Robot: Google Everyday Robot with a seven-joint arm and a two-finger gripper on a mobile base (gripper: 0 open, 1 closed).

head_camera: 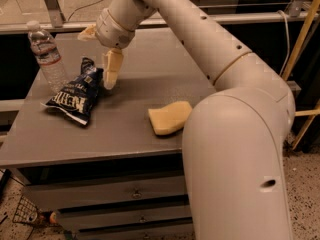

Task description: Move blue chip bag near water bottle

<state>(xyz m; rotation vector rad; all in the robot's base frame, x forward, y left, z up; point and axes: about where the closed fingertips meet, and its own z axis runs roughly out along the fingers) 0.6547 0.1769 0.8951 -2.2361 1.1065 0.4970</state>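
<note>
The blue chip bag (74, 95) lies flat on the grey table (125, 134) at its left side, crumpled, with white lettering. The water bottle (46, 55) stands upright just left of the bag, no gap between them. My gripper (95, 60) hangs over the bag's far right end with its two tan fingers spread wide apart. One finger (111, 69) points down beside the bag's top corner; the other sticks out up and to the left. It is open and holds nothing.
A pale yellow sponge (169, 117) lies on the table right of centre. My big white arm covers the table's right part. Drawers sit under the tabletop. A metal rail runs behind the table.
</note>
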